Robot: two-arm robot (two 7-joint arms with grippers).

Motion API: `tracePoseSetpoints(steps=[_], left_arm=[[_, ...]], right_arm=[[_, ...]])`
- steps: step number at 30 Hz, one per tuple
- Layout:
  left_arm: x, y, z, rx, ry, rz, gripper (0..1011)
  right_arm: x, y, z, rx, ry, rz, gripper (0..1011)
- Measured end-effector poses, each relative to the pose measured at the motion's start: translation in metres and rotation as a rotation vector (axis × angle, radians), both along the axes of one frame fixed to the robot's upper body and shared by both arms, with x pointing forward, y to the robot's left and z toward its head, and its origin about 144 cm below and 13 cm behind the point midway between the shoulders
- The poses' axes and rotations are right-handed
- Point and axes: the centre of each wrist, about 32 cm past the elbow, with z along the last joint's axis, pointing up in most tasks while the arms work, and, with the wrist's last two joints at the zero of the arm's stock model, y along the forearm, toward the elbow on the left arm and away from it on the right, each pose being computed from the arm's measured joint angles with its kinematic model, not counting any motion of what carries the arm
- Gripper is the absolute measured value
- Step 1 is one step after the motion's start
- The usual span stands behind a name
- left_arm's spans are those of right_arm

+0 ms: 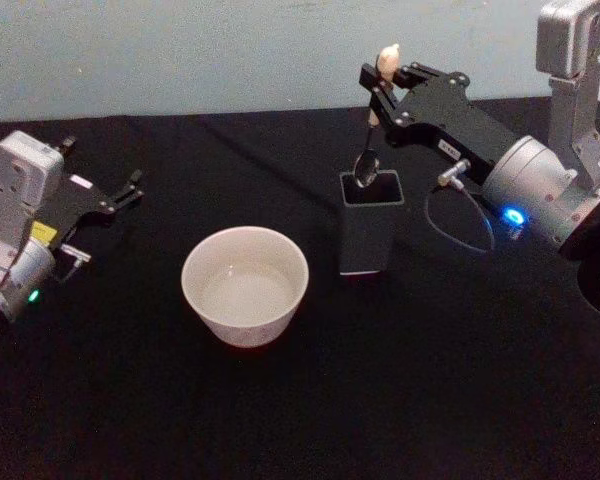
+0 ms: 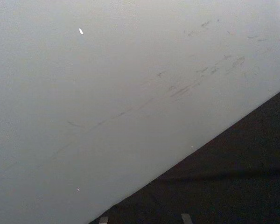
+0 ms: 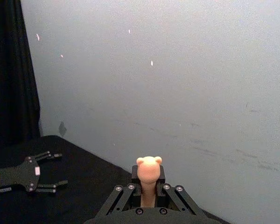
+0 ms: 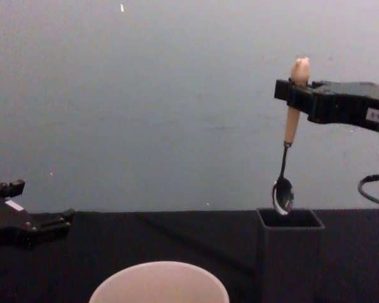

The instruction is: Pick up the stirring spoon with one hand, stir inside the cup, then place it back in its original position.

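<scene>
Clamped on the stirring spoon (image 4: 292, 126) by its handle, the right gripper (image 1: 380, 85) is holding the bowl at the dark holder's (image 1: 368, 235) mouth, the left gripper (image 1: 130, 190) idling splayed by the bench's (image 1: 430, 400) left edge.

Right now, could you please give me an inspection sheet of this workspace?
Surface: table covered in black cloth.
Job's things: cream cup stands to the left of the dark grey holder, apart from it; stirring spoon hangs upright, bowl at the holder's mouth.
Clutter: nothing seen.
Grippers: right gripper shut on the spoon's handle above the holder; left gripper open, idle at the table's left.
Cables: black loop beside the right arm.
Surroundings: pale wall behind; dark curtain at one side.
</scene>
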Motion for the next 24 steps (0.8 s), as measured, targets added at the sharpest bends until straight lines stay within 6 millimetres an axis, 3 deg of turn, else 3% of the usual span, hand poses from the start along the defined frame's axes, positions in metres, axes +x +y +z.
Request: tracePoseSetpoints(steps=[14, 24], left_arm=[[0.000, 0.000, 0.000, 0.000, 0.000, 0.000, 1001], [0.000, 0.000, 0.000, 0.000, 0.000, 0.000, 1001]], right_arm=[[0.002, 0.010, 0.006, 0.032, -0.018, 0.073, 159], [0.004, 0.033, -0.006, 0.026, 0.009, 0.176, 160]])
